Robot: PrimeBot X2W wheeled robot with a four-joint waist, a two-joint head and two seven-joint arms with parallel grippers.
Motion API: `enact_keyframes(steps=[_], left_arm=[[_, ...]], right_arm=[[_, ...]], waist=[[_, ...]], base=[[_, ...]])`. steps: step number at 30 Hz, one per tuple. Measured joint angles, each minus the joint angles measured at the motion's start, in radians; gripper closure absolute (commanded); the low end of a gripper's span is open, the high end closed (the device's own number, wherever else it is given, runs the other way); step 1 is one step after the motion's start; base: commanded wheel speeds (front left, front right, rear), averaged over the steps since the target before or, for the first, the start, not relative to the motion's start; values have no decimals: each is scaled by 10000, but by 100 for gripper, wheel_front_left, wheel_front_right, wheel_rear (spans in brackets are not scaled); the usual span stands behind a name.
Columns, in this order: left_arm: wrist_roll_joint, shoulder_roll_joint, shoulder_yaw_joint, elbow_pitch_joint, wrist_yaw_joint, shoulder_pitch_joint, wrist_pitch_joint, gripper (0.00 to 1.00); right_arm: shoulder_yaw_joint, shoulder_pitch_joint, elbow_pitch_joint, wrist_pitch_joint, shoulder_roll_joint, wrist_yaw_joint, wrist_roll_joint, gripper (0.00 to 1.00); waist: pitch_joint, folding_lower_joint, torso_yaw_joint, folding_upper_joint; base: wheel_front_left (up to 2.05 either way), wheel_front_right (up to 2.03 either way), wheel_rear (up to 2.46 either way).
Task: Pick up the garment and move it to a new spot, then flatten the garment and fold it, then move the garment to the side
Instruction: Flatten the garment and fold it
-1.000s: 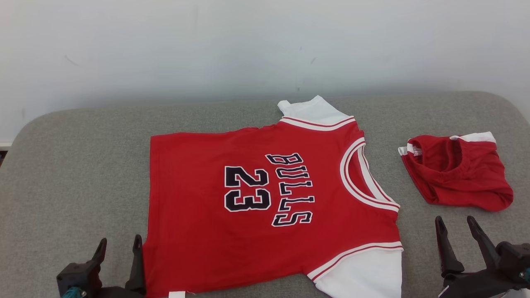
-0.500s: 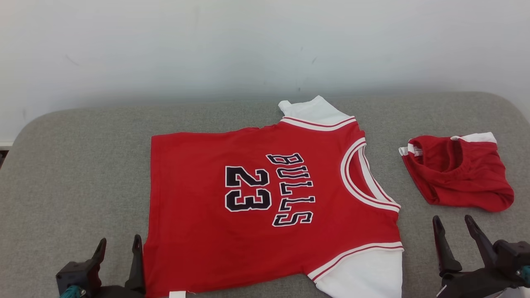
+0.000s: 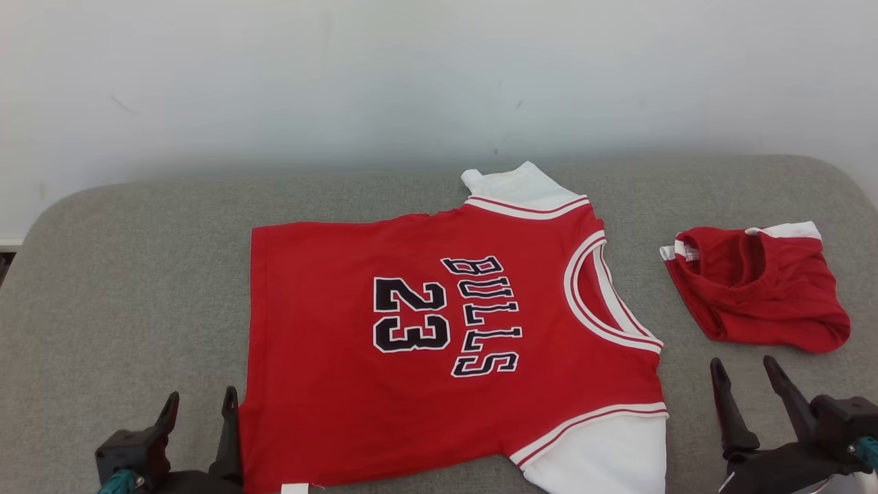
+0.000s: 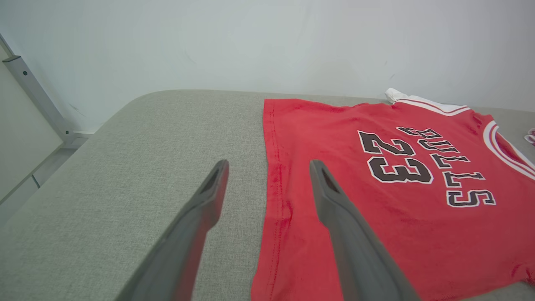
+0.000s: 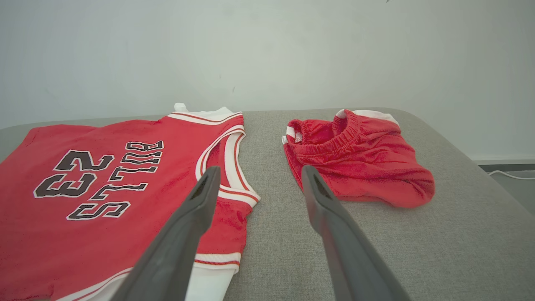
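A red "BULLS 23" jersey (image 3: 425, 343) with white sleeves lies spread flat mid-surface, neck toward the right; it also shows as the jersey (image 4: 334, 125) and the jersey (image 5: 83, 234). A crumpled red garment with an elastic waistband (image 3: 754, 295) sits to its right, seen too as that garment (image 5: 359, 167). My left gripper (image 3: 200, 396) stands open at the jersey's near hem corner, its fingers straddling the hem edge (image 4: 269, 164). My right gripper (image 3: 743, 362) stands open and empty, between the jersey's near sleeve and the crumpled garment (image 5: 260, 169).
Both garments rest on a grey padded surface (image 3: 137, 274) with rounded corners, backed by a pale wall (image 3: 411, 82). Bare grey fabric stretches left of the jersey. A white cable (image 5: 510, 175) lies on the floor beyond the surface's right edge.
My right gripper has drifted slightly to the left. The whole head view has shifted down a touch. The garments and left gripper have stayed put.
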Motion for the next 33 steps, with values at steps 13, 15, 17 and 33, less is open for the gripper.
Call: enact_keyframes(steps=[13, 15, 17, 33], left_arm=[[-815, 299, -462, 374, -1095, 6, 1810, 0], [-851, 313, -506, 382, -1174, 19, 2013, 0], [-890, 337, -583, 393, -1254, 115, 2303, 0], [-1446, 479, -351, 1183, -1432, -104, 3450, 0]], right_arm=[[744, 106, 86, 1988, -173, 435, 360, 0], [748, 224, -25, 2153, -198, 451, 443, 0], [876, 421, -63, 2566, -297, 502, 491, 0], [1494, 825, -148, 5143, -368, 577, 1202, 0]], waist=[[-176, 0, 124, 0], [-164, 0, 132, 0], [-115, 0, 153, 0], [496, 0, 347, 0]], base=[[0, 0, 0], [0, 0, 0], [0, 0, 0], [0, 0, 0]])
